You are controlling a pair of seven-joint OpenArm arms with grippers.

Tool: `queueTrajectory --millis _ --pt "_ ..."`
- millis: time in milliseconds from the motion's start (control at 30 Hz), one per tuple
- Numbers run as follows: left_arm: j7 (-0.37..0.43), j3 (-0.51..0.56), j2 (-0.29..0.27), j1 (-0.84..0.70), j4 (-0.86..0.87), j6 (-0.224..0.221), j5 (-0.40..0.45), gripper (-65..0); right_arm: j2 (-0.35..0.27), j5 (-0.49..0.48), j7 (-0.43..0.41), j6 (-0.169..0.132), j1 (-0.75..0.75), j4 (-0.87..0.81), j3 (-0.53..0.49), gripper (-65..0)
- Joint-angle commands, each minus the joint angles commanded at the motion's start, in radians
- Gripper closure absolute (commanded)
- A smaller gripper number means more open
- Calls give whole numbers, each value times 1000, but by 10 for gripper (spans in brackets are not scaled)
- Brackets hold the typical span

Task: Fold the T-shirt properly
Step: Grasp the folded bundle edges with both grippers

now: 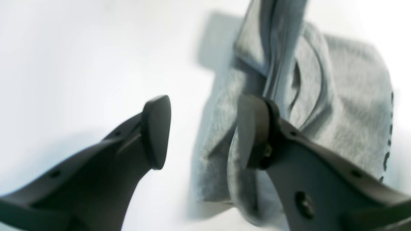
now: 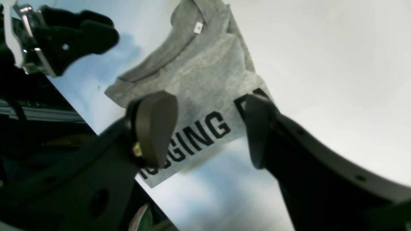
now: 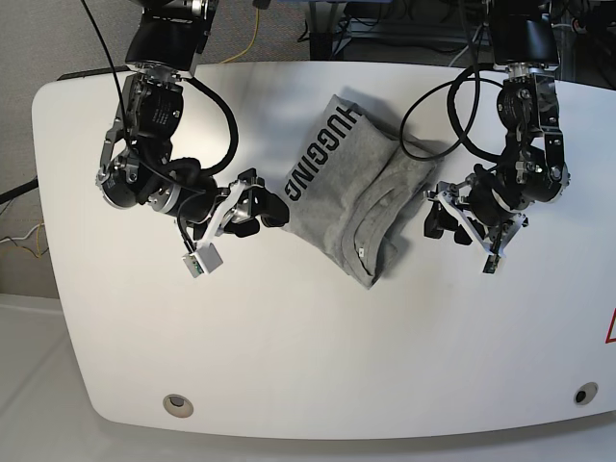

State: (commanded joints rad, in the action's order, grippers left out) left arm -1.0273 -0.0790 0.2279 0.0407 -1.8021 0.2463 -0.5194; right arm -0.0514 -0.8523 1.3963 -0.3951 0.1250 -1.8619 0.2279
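T-shirt (image 3: 339,183) bunched mid-table (image 3: 241,337) | your left gripper (image 1: 204,133), right gripper (image 2: 210,131) spread | bare white toward near edge

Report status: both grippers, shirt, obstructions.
Left gripper open beside shirt; right gripper open. Heather-grey cotton T-shirt bunched into partly folded bundle, black lettering showing. Thin black cable loops above shirt's edge.

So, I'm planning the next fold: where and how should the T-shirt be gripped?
Probably the T-shirt's narrow tagged end, from its open table side: it tapers to a slim corner, so jaws could straddle its layers from above.
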Motion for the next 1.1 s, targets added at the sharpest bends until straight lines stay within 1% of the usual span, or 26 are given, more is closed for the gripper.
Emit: queueTrajectory --millis 67,100,200,367,500,567,633,733,767,800,833,900,967,1100 --pt "-2 14 -5 -2 -14 0 0 -314 0 0 0 0 0 0 -2 -349" --pt "-2 28 -23 -3 -25 0 0 -314 0 0 0 0 0 0 -2 -349" --pt "-2 55 -51 -5 -37 -2 0 -314 0 0 0 0 0 0 -3 -349" --pt "-2 114 -75 -21 -35 -5 2 -313 0 0 0 -3 0 0 -5 -349" --pt "-2 155 -106 -41 -35 -5 3 -313 0 0 0 -6 3 0 -5 -348" --pt "-2 163 -117 -41 -35 -5 3 -313 2 0 0 -6 5 0 -6 -330" --pt "-2 166 -124 -43 -35 -5 3 -310 3 0 0 -6 14 0 -12 -286" --pt "-2 166 -129 -60 -34 -5 2 -259 2 0 0 -2 34 0 -57 -174" --pt "-2 166 -130 -64 -34 -5 2 -223 0 2 0 -2 38 0 -74 -126" --pt "-2 166 -130 -68 -34 -5 2 -195 0 2 0 -2 43 0 -84 -102" --pt "-2 166 -130 -69 -34 -5 2 -147 0 2 0 -2 51 0 -103 -57" --pt "-2 166 -130 -69 -34 -5 2 -71 2 8 0 -2 58 6 -130 -14" --pt "-2 166 -130 -69 -34 -5 2 -22 5 28 0 -2 69 18 -157 -13" --pt "-3 166 -130 -74 -32 -5 2 -17 8 77 0 -2 98 58 -227 -34"
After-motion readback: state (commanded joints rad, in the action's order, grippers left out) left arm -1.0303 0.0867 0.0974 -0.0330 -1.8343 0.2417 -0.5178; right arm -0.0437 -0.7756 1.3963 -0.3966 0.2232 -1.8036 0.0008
